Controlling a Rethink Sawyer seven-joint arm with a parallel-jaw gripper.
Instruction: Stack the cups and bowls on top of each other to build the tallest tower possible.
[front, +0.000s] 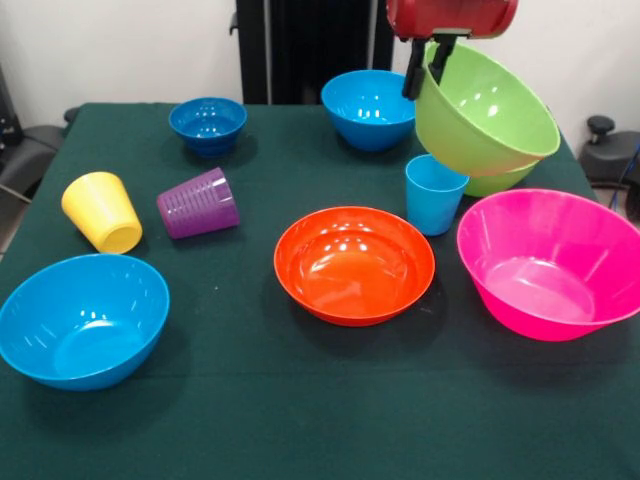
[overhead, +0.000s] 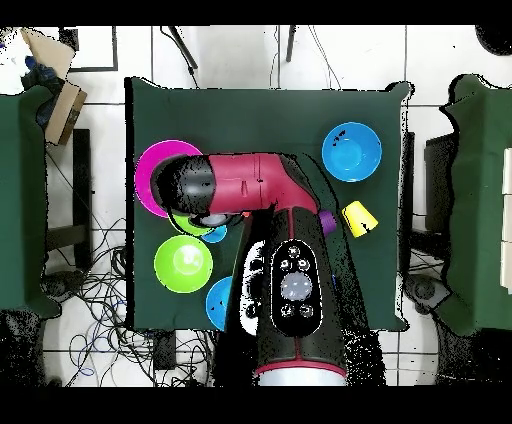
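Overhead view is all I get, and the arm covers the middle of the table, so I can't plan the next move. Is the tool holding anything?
Observer: Yes. The tool grips a green bowl by its rim, tilted and lifted off the table.
Operator: What sits under the arm?
Observer: An orange bowl, upright and empty.
Operator: And the purple cup at the arm's edge?
Observer: The purple cup lies on its side.
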